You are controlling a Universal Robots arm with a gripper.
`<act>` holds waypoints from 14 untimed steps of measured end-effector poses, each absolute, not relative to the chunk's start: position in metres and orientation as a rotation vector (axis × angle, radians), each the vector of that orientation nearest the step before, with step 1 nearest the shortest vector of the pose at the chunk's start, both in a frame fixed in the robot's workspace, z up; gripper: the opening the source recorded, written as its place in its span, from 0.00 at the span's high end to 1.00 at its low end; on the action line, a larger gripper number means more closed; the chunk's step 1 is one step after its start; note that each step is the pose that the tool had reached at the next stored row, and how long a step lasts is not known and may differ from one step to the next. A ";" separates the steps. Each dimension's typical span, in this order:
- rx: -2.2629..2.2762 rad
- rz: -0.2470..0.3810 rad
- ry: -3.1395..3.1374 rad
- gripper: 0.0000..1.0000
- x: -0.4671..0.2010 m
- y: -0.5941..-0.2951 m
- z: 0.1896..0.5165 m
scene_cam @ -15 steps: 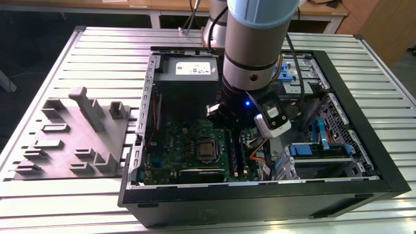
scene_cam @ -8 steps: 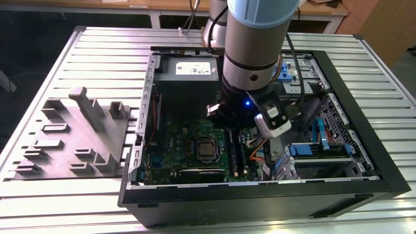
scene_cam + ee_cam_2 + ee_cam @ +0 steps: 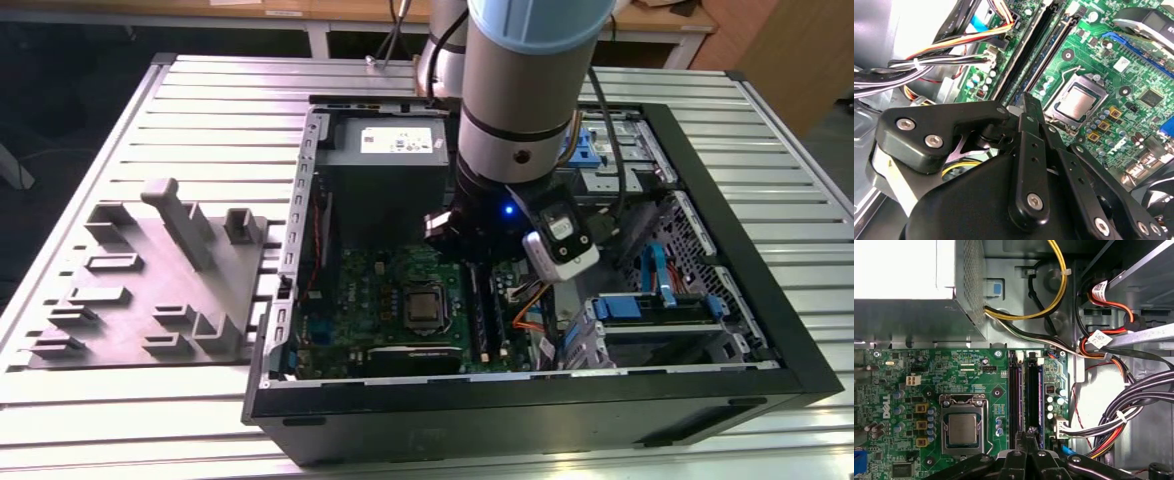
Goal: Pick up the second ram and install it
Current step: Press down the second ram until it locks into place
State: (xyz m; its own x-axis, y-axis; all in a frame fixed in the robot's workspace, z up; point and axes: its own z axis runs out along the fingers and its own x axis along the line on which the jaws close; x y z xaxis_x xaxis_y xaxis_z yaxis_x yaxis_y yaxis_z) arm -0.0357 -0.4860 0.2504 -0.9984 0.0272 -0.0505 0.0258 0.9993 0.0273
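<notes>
Hovers as a claw (image 3: 1029,434) pinched narrow over one end of the second ram (image 3: 1033,390), lying lengthwise straight ahead on the motherboard (image 3: 904,370).

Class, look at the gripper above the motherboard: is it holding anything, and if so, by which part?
The gripper sits directly over the black memory slots on the green motherboard. No thin dark memory stick is clamped between its closed tips.

Overall: even, bright indoor light from above.
Glare: power supply (image 3: 904,270) top blown out white in the first wrist view; case wall (image 3: 914,30) washed out in the second.
Shadow: arm (image 3: 527,90) darkens the motherboard (image 3: 400,290).
Focus: gripper (image 3: 1026,112) body soft and close in the second wrist view.
</notes>
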 end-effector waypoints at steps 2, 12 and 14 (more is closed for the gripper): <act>0.041 0.041 3.090 0.90 -0.036 -0.486 0.251; 0.041 0.041 3.090 0.90 -0.036 -0.484 0.251; 0.041 0.041 3.090 0.90 -0.036 -0.479 0.251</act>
State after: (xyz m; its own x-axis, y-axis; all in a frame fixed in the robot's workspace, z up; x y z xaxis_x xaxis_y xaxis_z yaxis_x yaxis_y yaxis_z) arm -0.0357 -0.4791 0.2512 -0.9984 0.0271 -0.0505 0.0258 0.9993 0.0272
